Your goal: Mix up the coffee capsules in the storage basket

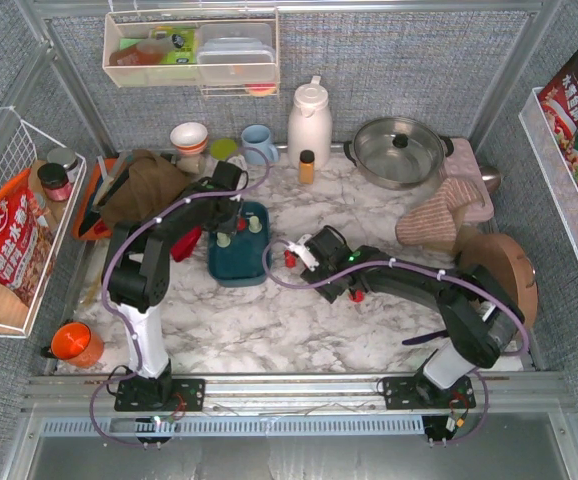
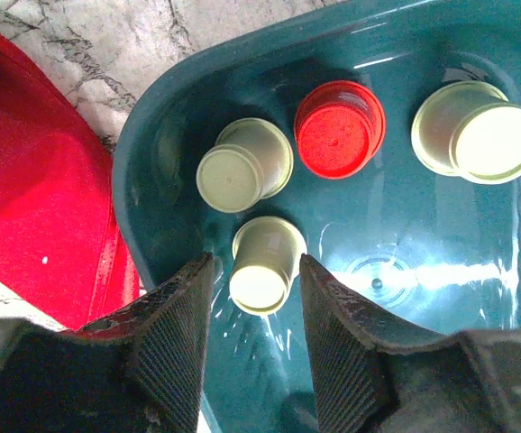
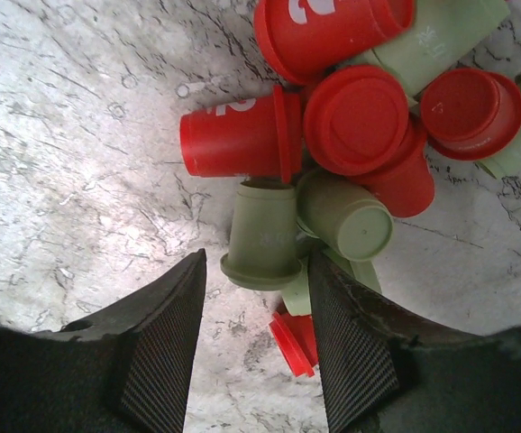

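The left gripper [image 2: 255, 293] hangs with its two ribbed black fingers [image 2: 175, 334] spread. A pale mint cup-shaped capsule [image 2: 265, 266] stands upright in the gap between them, a sliver of space either side, so nothing is gripped. Beneath those fingers is the glossy, wet-looking floor of the dark teal plastic basket [image 2: 152, 153], shallow with rounded corners. Just past the fingertips stand a second mint capsule [image 2: 242, 167], a bright red capsule [image 2: 339, 129] seen end-on, and, further off, a third mint capsule [image 2: 477, 131]. Outside the basket wall, beside the gripper, sits a matte red soft-looking piece [image 2: 35, 180].

The right gripper [image 3: 259, 271] is also spread wide and holds nothing, hovering over the white grey-veined marble tabletop [image 3: 80, 135]. Right at the mouth of its fingers an olive-mint tapered capsule [image 3: 262, 239] lies with its rim towards the gripper. Beyond that is a loose heap of capsules [image 3: 355, 117], red and mint pods tumbled against one another, smooth plastic with flat lids. From above, this gripper and its heap lie near the basket's side.

Around the table stand grey woven fabric walls [image 1: 389, 60] in a metal frame.
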